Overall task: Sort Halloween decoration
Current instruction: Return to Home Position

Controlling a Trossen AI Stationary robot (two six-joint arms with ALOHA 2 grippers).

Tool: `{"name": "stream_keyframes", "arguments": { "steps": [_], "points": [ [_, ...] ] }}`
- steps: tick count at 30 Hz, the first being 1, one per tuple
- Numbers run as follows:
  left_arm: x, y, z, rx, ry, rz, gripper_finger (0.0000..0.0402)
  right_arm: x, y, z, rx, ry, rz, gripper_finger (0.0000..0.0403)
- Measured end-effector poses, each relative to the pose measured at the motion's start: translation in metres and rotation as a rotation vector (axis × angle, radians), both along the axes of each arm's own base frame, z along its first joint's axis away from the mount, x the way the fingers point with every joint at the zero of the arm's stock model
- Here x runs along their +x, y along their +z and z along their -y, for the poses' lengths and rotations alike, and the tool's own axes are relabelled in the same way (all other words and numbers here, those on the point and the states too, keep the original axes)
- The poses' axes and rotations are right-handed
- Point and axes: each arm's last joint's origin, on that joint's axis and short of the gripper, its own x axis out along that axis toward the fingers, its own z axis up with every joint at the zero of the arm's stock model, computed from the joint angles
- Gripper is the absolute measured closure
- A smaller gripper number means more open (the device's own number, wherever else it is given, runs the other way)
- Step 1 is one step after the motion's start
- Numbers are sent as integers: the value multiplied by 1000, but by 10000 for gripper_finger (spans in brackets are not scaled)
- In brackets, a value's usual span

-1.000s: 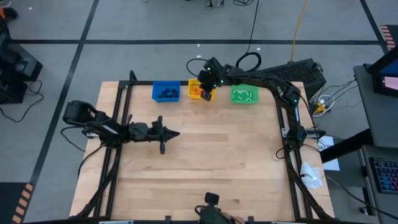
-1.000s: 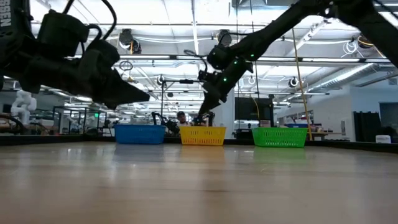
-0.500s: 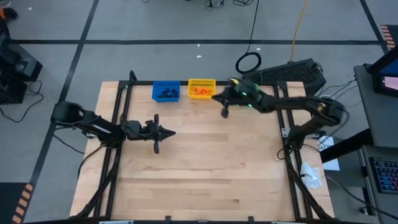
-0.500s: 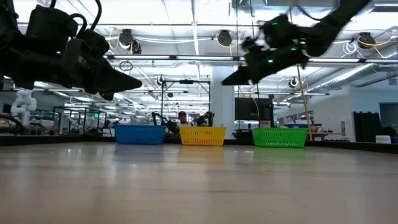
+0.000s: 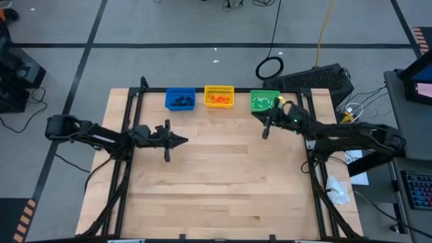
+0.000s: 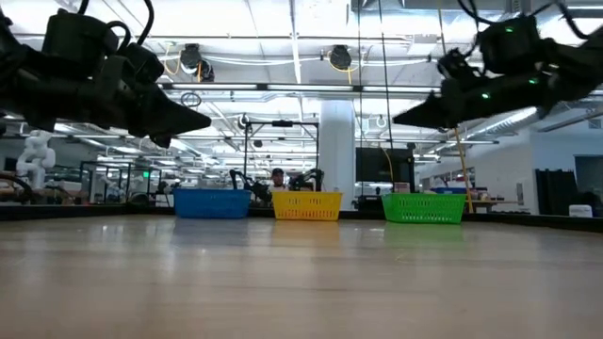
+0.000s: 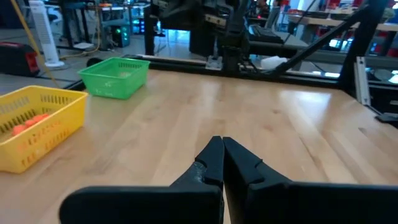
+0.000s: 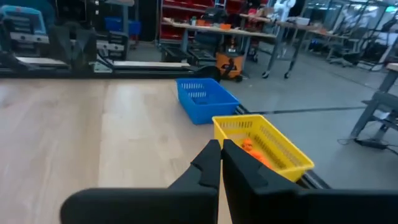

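Observation:
The decorations lie sorted in three bins along the table's far edge. Black ones are in the blue bin (image 5: pixel 180 100), orange ones (image 5: pixel 218 99) in the yellow bin (image 8: pixel 283 149), and white ones (image 5: pixel 264 102) in the green bin (image 5: pixel 264 94). My left gripper (image 5: pixel 185 140) (image 7: pixel 222 140) hangs shut and empty above the bare wood at mid-left, pointing right. My right gripper (image 5: pixel 256 113) (image 8: pixel 220 144) is shut and empty, level in the air just in front of the green bin, pointing left toward the yellow bin.
Bare wood spreads over the whole near and middle part of the table (image 5: pixel 223 182). A black frame rail (image 5: pixel 128 155) runs along the table's left side and another along its right (image 5: pixel 312 155). A keyboard (image 5: pixel 324 77) lies off to the right of the table's near half, and cables lie beyond the far right corner.
My right gripper has risen from over the yellow bin, where it pointed down, and has swung level. It has drawn toward the table's right, to in front of the green bin. My left gripper has pulled back a little toward the left edge.

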Motion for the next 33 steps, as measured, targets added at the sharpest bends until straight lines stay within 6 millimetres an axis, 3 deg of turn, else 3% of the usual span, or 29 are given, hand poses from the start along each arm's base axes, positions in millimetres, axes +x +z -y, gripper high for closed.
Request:
{"name": "stream_keyframes", "arguments": {
  "steps": [11,17,23,33],
  "points": [
    [-10,12,-5,28,7,37,402,-41,-11,-20,-13,-9,123,403],
    [-19,15,-9,42,43,3,402,-56,-28,-32,-19,-71,148,403],
    [-30,19,-11,47,103,-5,402,-60,-28,-41,-20,22,136,403],
    [-52,24,-7,72,128,-5,402,-67,-25,-48,-4,36,160,403]
  ]
}}
